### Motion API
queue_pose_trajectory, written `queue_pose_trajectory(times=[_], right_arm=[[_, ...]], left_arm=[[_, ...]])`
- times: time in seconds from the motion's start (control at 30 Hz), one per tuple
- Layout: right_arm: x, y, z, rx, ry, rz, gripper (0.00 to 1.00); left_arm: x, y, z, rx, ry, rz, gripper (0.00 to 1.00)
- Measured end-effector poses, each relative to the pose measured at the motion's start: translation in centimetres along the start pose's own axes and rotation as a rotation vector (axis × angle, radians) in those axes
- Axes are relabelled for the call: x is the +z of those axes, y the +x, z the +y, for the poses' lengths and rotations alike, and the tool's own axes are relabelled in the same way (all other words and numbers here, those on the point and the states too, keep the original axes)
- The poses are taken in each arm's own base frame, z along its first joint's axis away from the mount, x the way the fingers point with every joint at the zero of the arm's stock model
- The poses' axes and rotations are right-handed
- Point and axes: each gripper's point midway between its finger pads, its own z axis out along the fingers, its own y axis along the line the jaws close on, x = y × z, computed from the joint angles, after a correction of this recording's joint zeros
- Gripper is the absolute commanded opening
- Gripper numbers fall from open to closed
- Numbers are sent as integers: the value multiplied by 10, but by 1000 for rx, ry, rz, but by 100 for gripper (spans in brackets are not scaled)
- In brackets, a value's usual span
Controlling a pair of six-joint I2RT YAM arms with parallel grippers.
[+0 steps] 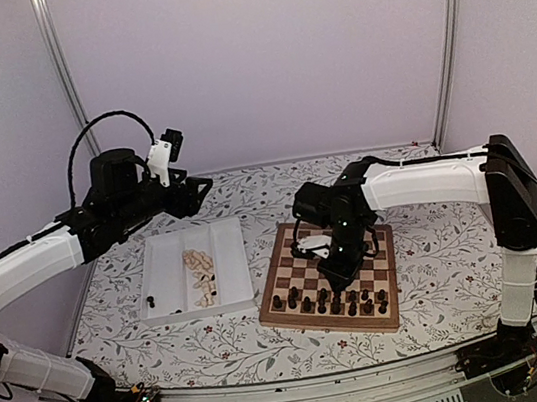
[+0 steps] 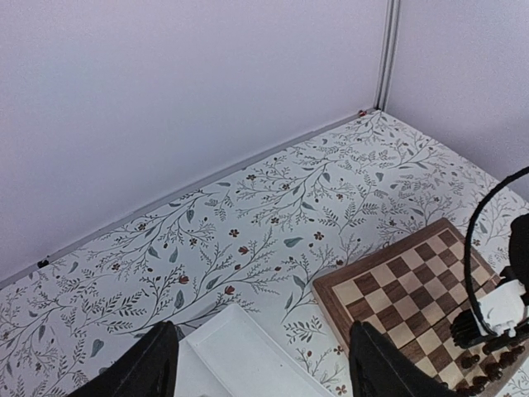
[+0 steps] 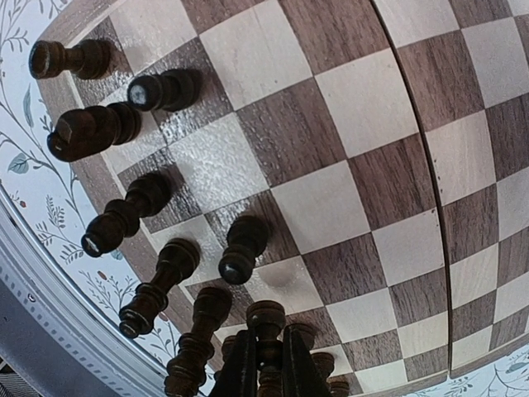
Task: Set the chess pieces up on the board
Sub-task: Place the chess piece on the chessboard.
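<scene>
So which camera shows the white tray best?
The top external view: the whole white tray shows, with pale pieces inside. The left wrist view catches only one corner of it; the right wrist view shows none of it.

Dark piece (image 3: 264,315) half behind right end effector (image 3: 269,337)

Top external view: from high behind the near edge of the table (image 1: 427,248), looking down and forward, the whole board (image 1: 290,279) and white tray (image 1: 166,262) small in frame. Left wrist view: raised well above the table, facing the back wall (image 2: 165,99), one board corner at lower right. Right wrist view: very close over the board's edge rows of dark chess pieces (image 3: 240,248); all three share the board.
</scene>
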Motion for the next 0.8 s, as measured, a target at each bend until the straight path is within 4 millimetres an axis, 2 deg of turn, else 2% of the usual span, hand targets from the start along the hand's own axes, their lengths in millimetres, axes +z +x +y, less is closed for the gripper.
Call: queue_pose_trajectory(times=[0.6,0.8], right_arm=[[11,1,-2,3,5,24,9],[13,1,-4,4,12,29,13]], left_arm=[[0,0,1,0,-4,0,73],[0,0,1,0,-4,1,72]])
